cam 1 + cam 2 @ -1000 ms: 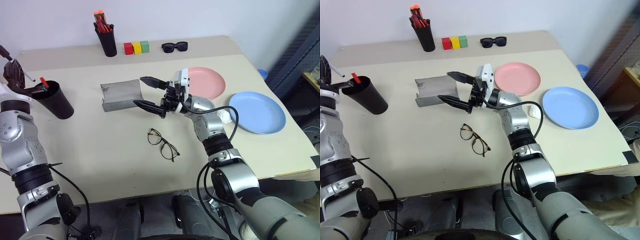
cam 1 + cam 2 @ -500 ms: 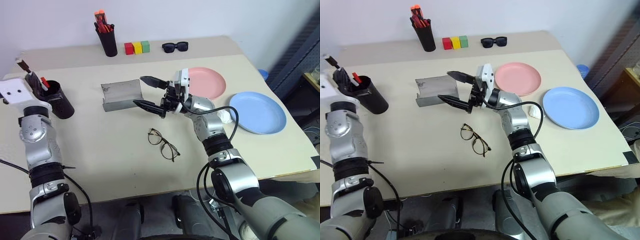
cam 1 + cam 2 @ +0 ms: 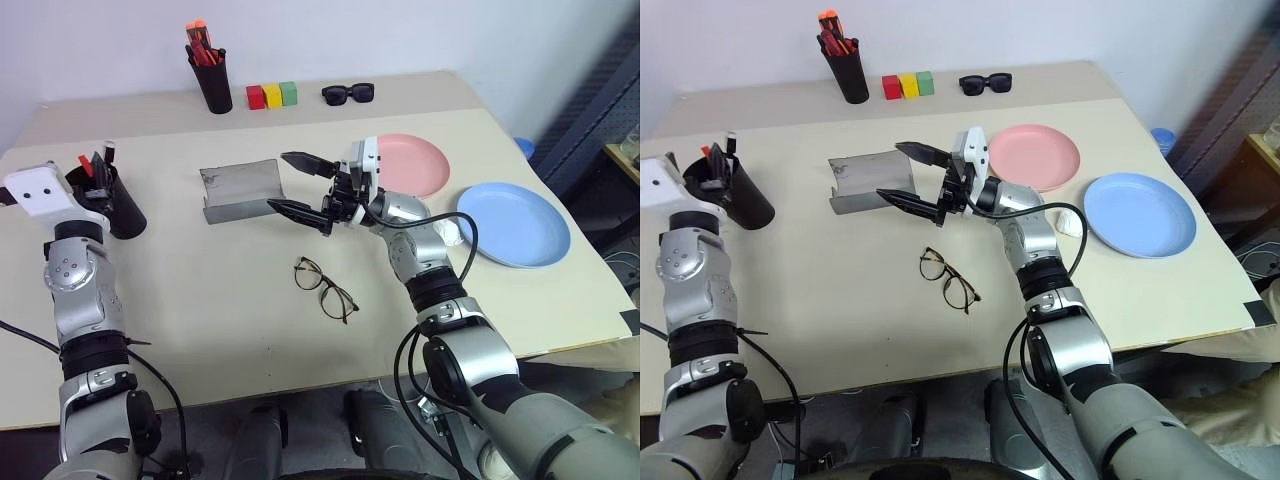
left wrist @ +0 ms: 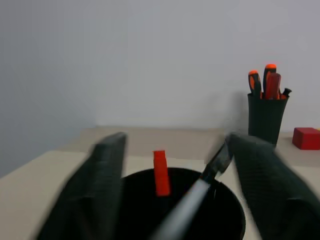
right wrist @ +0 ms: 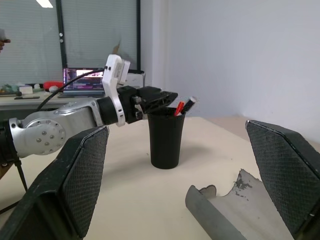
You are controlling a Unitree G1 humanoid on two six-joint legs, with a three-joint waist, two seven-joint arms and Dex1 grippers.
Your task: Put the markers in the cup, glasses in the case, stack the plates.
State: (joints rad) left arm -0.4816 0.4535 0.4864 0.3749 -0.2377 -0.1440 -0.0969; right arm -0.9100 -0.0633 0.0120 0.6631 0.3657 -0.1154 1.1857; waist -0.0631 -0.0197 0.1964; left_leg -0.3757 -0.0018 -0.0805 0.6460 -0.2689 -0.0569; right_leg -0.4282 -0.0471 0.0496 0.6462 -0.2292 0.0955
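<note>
At mid-left, the left gripper (image 4: pixel 175 195) hangs released over the cup (image 3: pixel 122 205) holding both markers (image 3: pixel 97 163); the right gripper (image 3: pixel 300 185) gapes at centre.

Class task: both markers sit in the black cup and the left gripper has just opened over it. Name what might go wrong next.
1. The left gripper straddles the cup; pulling back carelessly may snag the leaning markers or tip the cup.
2. The right gripper hangs open by the case; reaching for the glasses could knock the case.
</note>
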